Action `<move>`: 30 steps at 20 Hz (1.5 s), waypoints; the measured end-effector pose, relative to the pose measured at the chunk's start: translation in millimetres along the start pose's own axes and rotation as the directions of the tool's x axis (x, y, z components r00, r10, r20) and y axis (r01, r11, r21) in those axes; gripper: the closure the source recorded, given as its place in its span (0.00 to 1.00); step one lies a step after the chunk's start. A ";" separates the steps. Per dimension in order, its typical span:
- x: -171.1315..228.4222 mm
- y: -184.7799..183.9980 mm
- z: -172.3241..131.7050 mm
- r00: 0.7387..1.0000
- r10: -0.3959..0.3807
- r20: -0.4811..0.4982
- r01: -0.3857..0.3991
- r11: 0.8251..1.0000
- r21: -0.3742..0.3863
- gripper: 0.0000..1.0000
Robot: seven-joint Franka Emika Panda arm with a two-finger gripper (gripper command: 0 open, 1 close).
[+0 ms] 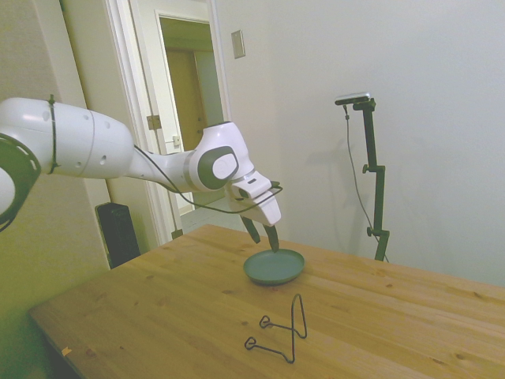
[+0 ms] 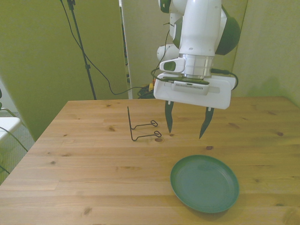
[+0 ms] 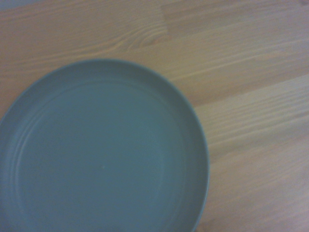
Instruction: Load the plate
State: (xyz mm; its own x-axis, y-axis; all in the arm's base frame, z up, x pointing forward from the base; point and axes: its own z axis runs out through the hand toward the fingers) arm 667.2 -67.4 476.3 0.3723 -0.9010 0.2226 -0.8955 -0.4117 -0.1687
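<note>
The teal plate (image 1: 274, 266) (image 2: 205, 183) lies flat and bare on the wooden table, near its edge in the front view. It fills most of the wrist view as a dull grey-green disc with a raised rim (image 3: 104, 150). My gripper (image 1: 263, 236) (image 2: 186, 123) hangs open above the table, just behind the plate's far rim, with nothing between its dark fingers (image 2: 168, 118). It is a little above the plate and does not touch it.
A thin black wire stand (image 1: 282, 330) (image 2: 140, 125) sits upright on the table, to the front view's left of the gripper and well apart from the plate. An open doorway (image 1: 193, 118) lies beyond the table in the side view.
</note>
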 end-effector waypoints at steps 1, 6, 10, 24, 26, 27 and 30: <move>8.6 -5.3 4.5 1.000 0.013 -0.007 -0.013 1.000 -0.009 0.00; 53.3 -19.3 27.4 0.997 0.055 -0.049 -0.058 0.996 -0.069 0.00; 65.2 -16.2 41.8 0.998 0.040 -0.048 -0.045 0.993 -0.105 0.00; 62.8 1.9 76.7 0.997 0.004 0.072 0.007 0.989 -0.150 0.00; 62.3 1.7 77.1 0.996 0.013 0.085 -0.001 0.990 -0.141 0.00; 62.1 1.7 77.6 0.995 0.023 0.097 -0.010 0.991 -0.133 0.00; 64.0 3.7 81.2 0.991 0.050 0.127 -0.035 0.992 -0.119 0.00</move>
State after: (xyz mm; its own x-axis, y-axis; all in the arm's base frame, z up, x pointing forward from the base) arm 707.6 -137.6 411.9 0.3550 -0.9305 0.0902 -0.9306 -0.3609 -0.0613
